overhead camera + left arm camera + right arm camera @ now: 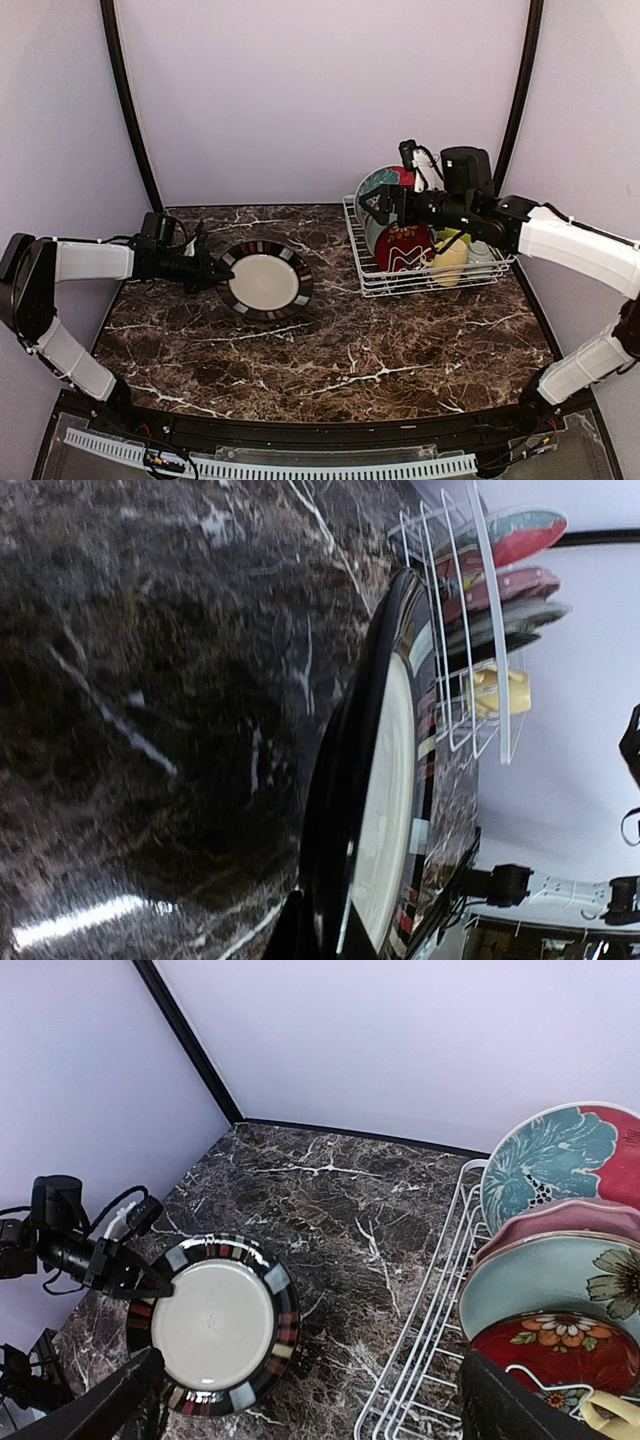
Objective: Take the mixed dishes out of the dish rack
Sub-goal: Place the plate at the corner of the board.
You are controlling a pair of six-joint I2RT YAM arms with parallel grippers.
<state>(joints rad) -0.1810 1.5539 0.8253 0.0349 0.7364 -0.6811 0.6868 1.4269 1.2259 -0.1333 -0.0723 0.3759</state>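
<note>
The black-rimmed cream plate (266, 281) lies low over the marble at centre left. My left gripper (220, 272) is shut on its left rim; in the left wrist view the plate (385, 780) runs edge-on between the fingers (300, 935). The white wire dish rack (385, 285) stands at right. It holds the red plate with teal flower (560, 1155), the pink scalloped plate (560, 1225), the pale teal plate (545, 1280), the red floral plate (540, 1345), a pale yellow mug (450, 257), a lime-green bowl (446, 238) and a pale blue cup (481, 257). My right gripper (372, 207) hangs open and empty above the rack's left end.
The marble table (330, 350) is bounded by lilac walls, with black corner posts (130, 110) at back left and back right. The rack (450, 630) sits against the right wall. The left arm (60, 1245) reaches in from the left side.
</note>
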